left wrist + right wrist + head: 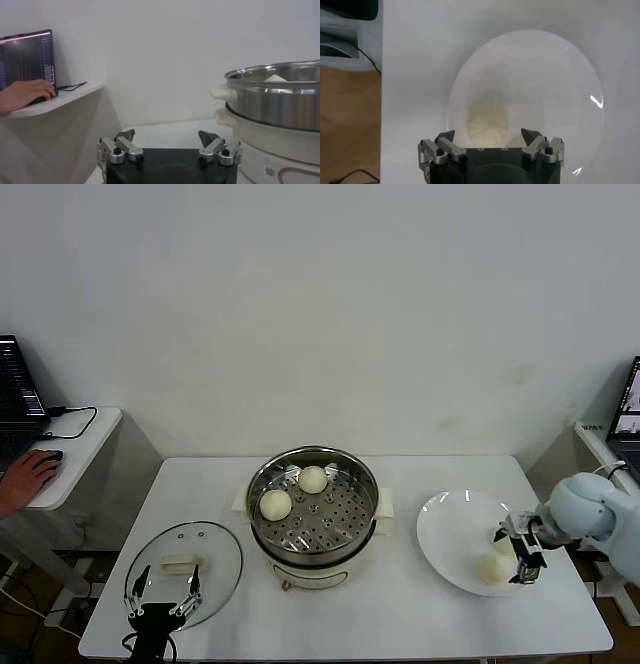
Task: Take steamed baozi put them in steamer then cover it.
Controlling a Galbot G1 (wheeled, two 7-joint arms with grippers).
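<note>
Buns: two (276,504) in the steamer (313,509), two more (492,568) on the plate (450,534) at my right.
Right gripper (521,554): I see it over the plate — jaws spread around a bun.
Lid (184,572): flat on the table (400,624), left of the steamer.
Left gripper (160,596): over the lid's near edge — jaws released.

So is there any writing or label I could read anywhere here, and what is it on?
Nothing can be read.
Laptop screen on the side desk: rows of text, too small to read.
Small label on the steamer base: too blurred to read.
Second laptop screen at the right edge: illegible.
</note>
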